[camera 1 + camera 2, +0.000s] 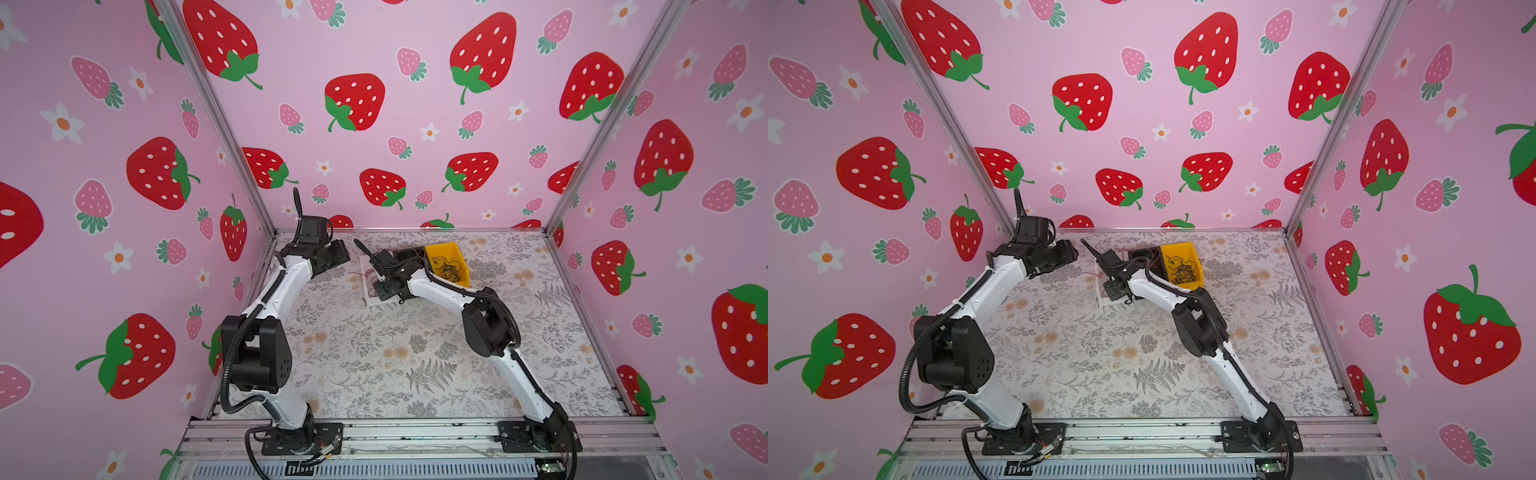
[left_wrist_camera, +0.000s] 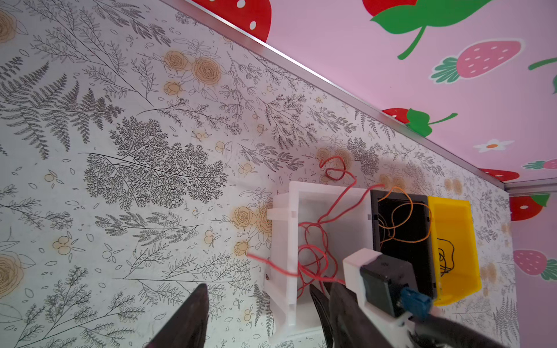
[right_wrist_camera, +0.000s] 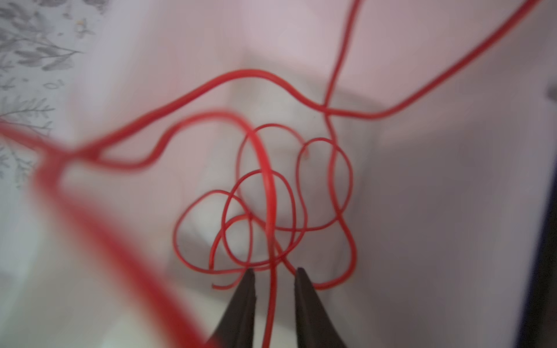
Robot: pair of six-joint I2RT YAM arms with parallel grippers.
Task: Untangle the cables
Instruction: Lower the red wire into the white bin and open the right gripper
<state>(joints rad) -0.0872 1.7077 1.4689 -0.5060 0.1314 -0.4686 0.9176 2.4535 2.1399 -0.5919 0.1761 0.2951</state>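
- Walls [image 1: 291, 62] – pink, printed with big red strawberries with white seeds and green leaves, smaller pink strawberries, and white flowers with orange centres.
- Table cover [image 1: 374, 353] – off-white, drawn over with grey ferns and branches and pale tan roses.
- Tray [image 2: 283, 241] – plain white, with red cables [image 3: 272, 195] looping in it.
- Box [image 2: 422, 265] – black, with orange cables [image 2: 394, 189] inside.
- Bin [image 2: 452, 217] – bright yellow, with a tangle of black cables [image 1: 449, 269].
- Right arm [image 1: 440, 293] and left arm [image 1: 286, 274] – white links, black joints and black ribbed hoses.
- Plug [image 2: 417, 302] on the right arm's wrist – blue.
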